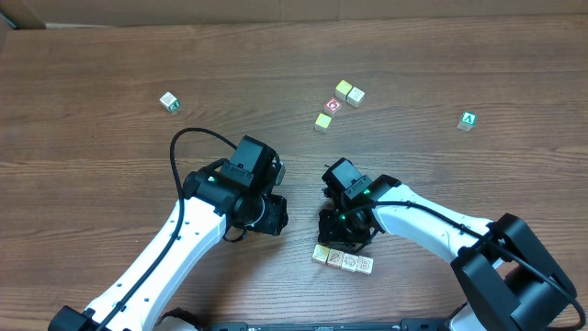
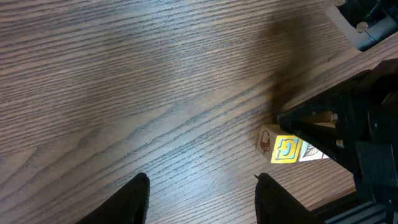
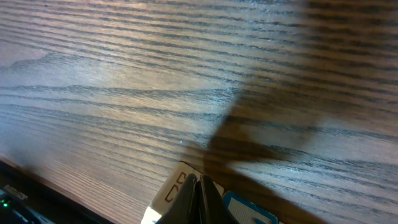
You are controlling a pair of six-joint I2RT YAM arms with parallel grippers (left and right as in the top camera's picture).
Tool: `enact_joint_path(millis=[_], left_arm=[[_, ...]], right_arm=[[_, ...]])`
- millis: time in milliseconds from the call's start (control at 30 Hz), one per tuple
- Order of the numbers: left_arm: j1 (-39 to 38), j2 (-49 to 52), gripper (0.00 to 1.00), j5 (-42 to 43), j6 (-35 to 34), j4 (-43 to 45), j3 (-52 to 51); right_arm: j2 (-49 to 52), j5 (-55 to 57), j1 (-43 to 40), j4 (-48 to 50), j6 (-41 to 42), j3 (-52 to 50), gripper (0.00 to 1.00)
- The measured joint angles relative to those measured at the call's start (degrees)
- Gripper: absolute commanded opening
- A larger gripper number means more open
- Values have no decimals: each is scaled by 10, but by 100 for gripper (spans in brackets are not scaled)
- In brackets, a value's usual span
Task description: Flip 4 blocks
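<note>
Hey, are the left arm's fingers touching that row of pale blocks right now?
Apart. In the left wrist view, bare wood separates the left fingers from the blocks; overhead agrees.

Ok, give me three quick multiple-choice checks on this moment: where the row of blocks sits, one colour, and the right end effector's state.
1. Where is the row of four pale blocks?
A. far left corner
B. near side, at the right end effector
C. far right corner

2. What colour is the lettered face on the row's end block?
A. red
B. green
C. yellow

3. The right end effector is:
A. shut
B. wide open
C. carrying a block aloft

Answers:
1 B: the overhead view shows the row right beside it.
2 C: the left wrist view shows a yellow face with a whitish letter.
3 A: its fingers are pressed together in the right wrist view.
</note>
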Motion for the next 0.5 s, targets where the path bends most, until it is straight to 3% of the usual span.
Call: enact_joint_path(millis=[500], left_arm=[[0, 0, 47, 0, 0, 0, 0]], right_arm=[[0, 15, -32, -22, -2, 17, 4]])
